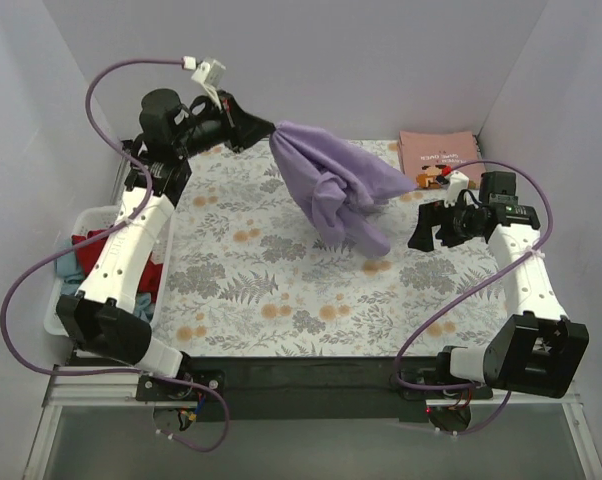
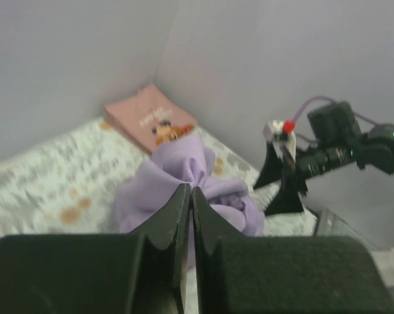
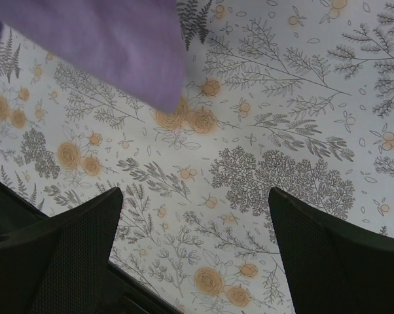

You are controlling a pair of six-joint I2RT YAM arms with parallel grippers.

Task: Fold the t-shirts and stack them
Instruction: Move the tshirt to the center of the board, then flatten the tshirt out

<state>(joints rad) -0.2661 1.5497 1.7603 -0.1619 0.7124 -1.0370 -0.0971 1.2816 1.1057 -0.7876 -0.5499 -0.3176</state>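
Note:
A lavender-purple t-shirt hangs bunched over the floral table cloth, its lower end reaching the cloth. My left gripper is shut on its top edge at the back of the table. In the left wrist view the closed jaws pinch the purple fabric. My right gripper stands open to the right of the shirt, nothing between its fingers; a corner of the purple shirt hangs ahead of it. A folded salmon-pink t-shirt with print lies at the back right corner.
A white basket at the left edge holds red and grey-blue t-shirts, partly hidden by my left arm. Grey walls close in the back and both sides. The floral table cloth covers the table.

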